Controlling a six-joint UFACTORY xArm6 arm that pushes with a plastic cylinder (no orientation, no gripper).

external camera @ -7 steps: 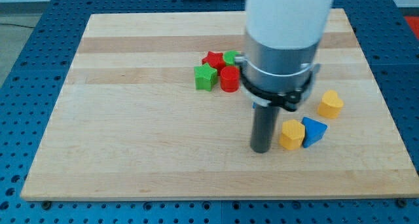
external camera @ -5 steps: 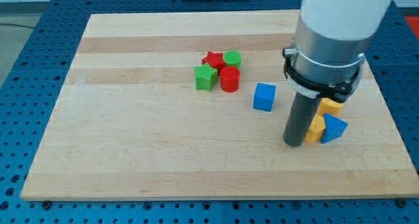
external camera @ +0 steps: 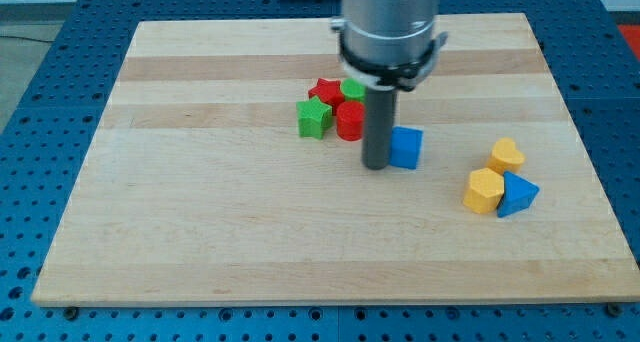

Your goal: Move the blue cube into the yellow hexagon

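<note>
The blue cube (external camera: 406, 147) lies right of the board's middle. My tip (external camera: 376, 166) stands right against the cube's left side, between it and the red cylinder (external camera: 350, 122). The yellow hexagon (external camera: 484, 192) lies towards the view's lower right, well to the right of and below the cube, touching a blue triangular block (external camera: 517, 195).
A yellow heart block (external camera: 506, 155) sits just above the hexagon. A cluster left of my tip holds a green star (external camera: 314, 117), a red star (external camera: 325, 90) and a green cylinder (external camera: 353, 88). The wooden board (external camera: 200, 222) lies on a blue perforated table.
My tip has swung from beside the yellow hexagon at the lower right up and left to the blue cube's left side. The hexagon and blue triangle sit slightly further right than before.
</note>
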